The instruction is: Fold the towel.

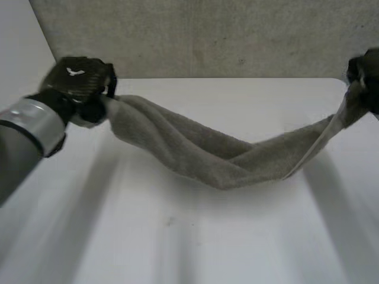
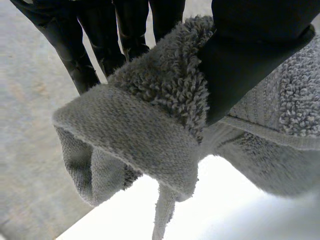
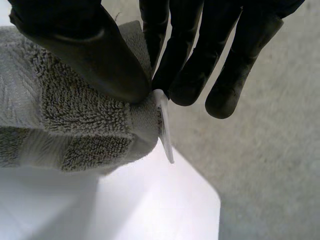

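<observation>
Left hand (image 1: 77, 80) and right hand (image 1: 367, 74) pinch towel (image 1: 201, 154) ends, slack middle over table (image 1: 195, 242).

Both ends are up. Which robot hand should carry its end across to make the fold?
Left, probably: the left robot hand grips a bunched towel end by the table's far edge, while the right robot hand pinches only a corner, seemingly beyond the table's corner.

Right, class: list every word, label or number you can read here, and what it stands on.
No readable text.
The white tag on the towel, at the right hand: edge-on, nothing legible.
White mark on the left hand: too blurred to read.
</observation>
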Controlling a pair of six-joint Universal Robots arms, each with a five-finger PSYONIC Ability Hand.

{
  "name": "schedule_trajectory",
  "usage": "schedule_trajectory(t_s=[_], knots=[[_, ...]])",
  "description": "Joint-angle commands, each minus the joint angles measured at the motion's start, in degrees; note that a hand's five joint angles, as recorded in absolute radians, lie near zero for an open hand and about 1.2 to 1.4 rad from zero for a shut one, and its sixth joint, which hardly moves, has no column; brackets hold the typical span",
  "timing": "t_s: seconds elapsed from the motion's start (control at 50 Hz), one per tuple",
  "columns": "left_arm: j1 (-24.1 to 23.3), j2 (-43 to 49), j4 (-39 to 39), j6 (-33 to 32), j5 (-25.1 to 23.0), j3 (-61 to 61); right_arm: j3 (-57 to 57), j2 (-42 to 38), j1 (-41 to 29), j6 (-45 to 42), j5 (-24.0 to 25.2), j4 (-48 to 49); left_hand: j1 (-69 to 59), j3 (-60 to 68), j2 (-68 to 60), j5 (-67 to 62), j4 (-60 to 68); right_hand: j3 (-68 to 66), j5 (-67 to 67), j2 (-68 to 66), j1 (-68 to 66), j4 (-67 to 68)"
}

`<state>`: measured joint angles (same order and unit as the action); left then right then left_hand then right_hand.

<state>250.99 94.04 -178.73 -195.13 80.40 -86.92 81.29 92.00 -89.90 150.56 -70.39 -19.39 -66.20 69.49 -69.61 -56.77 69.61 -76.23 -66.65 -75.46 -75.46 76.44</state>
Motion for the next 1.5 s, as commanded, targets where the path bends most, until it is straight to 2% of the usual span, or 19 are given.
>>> schedule_trajectory(t_s=[0.02, 0.12, 0.2, 0.34, 0.4, 0.5, 0.56, 0.58, 0.6, 0.62, 0.64, 0.7, 0.88, 0.92, 1.02, 1.1, 1.3, 1.42, 1.5], knots=[[5.1, -2.6, 9.7, 1.9, -5.2, 0.7, -6.0, 0.9, 0.1, -2.3, 1.3, -8.0, -13.8, 10.5, -10.4, -13.2, 10.4, -3.8, -3.3, -4.5, -4.5, 3.6], [9.0, 1.1, 14.6, 1.9, -9.3, -0.4, -4.8, -4.5, -0.3, -8.8, 1.1, -11.5, -13.8, 10.5, -10.4, -13.2, 10.4, -3.8, -3.3, -4.5, -4.5, 3.6], [11.4, 10.4, 15.9, 1.9, -11.2, -0.1, -6.2, -13.2, -2.1, -13.4, 0.0, -12.0, -13.8, 10.5, -10.4, -13.2, 10.4, -3.8, -3.3, -4.5, -4.5, 3.6], [11.5, 22.3, 15.0, 2.2, -11.1, 5.4, -10.5, -24.4, -4.9, -10.0, -0.6, -9.8, -13.8, 10.5, -10.4, -13.2, 10.4, -3.8, -3.3, -4.5, -4.5, 3.6], [10.9, 28.2, 14.3, 2.6, -10.9, 10.6, -12.6, -29.4, -5.4, -6.1, -1.3, -4.4, -13.8, 10.5, -10.4, -13.2, 10.4, -3.8, -3.3, -4.5, -4.5, 3.6], [10.2, 36.1, 13.0, 5.2, -10.3, 19.5, -13.8, -34.2, -7.6, -1.9, -5.9, 3.5, -13.7, 10.4, -10.2, -13.1, 10.2, -3.8, -3.3, -4.5, -4.5, 3.6], [9.6, 40.5, 12.4, 7.0, -8.6, 24.7, -13.7, -35.7, -8.9, -0.7, -9.3, 7.2, -9.8, 6.5, -6.4, -9.2, 6.4, -3.8, -3.3, -4.5, -4.5, 3.6], [9.5, 42.0, 12.4, 7.0, -7.6, 26.5, -13.4, -36.1, -9.4, -0.5, -10.5, 8.7, -2.3, -1.0, 1.1, -1.7, -1.1, -3.8, -3.3, -4.5, -4.5, 3.6], [9.5, 42.9, 12.4, 7.1, -6.8, 27.8, -12.9, -36.3, -9.9, -0.5, -11.3, 10.0, 14.3, -17.6, 17.7, 14.8, -17.7, -3.8, -3.3, -4.5, -4.5, 3.6], [9.5, 42.9, 12.4, 7.1, -6.8, 27.8, -12.9, -36.3, -9.9, -0.5, -11.3, 10.0, 14.4, -17.7, 17.8, 15.0, -17.8, -3.8, -3.3, -4.5, -4.5, 3.6], [9.5, 43.1, 12.4, 7.2, -6.6, 28.3, -12.5, -36.4, -10.6, -0.5, -11.4, 10.7, 35.6, -38.9, 39.0, 36.2, -39.0, -3.8, -3.3, -4.5, -4.5, 3.6], [9.0, 42.0, 12.4, 7.4, -6.5, 27.9, -11.5, -36.3, -11.3, -0.5, -11.6, 11.1, 45.4, -48.7, 48.8, 46.0, -48.8, -3.8, -3.3, -4.5, -4.5, 3.6], [7.6, 29.7, 8.8, 7.3, -6.8, 16.3, -9.7, -36.0, -11.3, -0.6, -11.4, 11.3, 45.4, -48.7, 48.8, 46.0, -48.8, -3.8, -3.3, -4.5, -4.5, 3.6], [7.3, 24.4, 3.8, 7.0, -6.9, 9.2, -9.2, -36.0, -11.3, -0.6, -11.4, 11.5, 43.4, -46.7, 46.8, 44.0, -46.8, -3.8, -3.3, -4.5, -4.5, 3.6], [7.1, 20.1, -6.2, 6.3, -6.7, 0.3, -8.7, -36.1, -11.3, -0.6, -11.4, 11.7, 35.2, -38.5, 38.6, 35.7, -38.6, -3.8, -3.3, -4.5, -4.5, 3.6], [7.0, 20.0, -12.2, 2.8, -6.6, -4.1, -8.5, -36.1, -11.3, -0.6, -11.4, 11.7, 24.6, -27.8, 28.0, 25.1, -28.0, -3.8, -3.3, -4.5, -4.5, 3.6], [6.9, 21.2, -12.4, -9.8, -6.3, -9.9, -7.6, -36.4, -11.3, -1.1, -11.4, 12.2, 21.8, -25.1, 25.2, 22.4, -25.2, -3.8, -3.3, -4.5, -4.5, 3.6], [6.9, 23.1, -13.5, -12.2, -6.3, -9.8, -7.6, -36.7, -11.3, -1.3, -11.4, 12.2, 33.6, -36.8, 37.0, 34.1, -37.0, -3.8, -3.3, -4.5, -4.5, 3.6], [6.8, 24.5, -13.8, -12.2, -6.3, -8.4, -7.4, -36.6, -11.3, -1.4, -11.4, 12.3, 35.8, -39.1, 39.2, 36.4, -39.2, -3.8, -3.3, -4.5, -4.5, 3.6]])
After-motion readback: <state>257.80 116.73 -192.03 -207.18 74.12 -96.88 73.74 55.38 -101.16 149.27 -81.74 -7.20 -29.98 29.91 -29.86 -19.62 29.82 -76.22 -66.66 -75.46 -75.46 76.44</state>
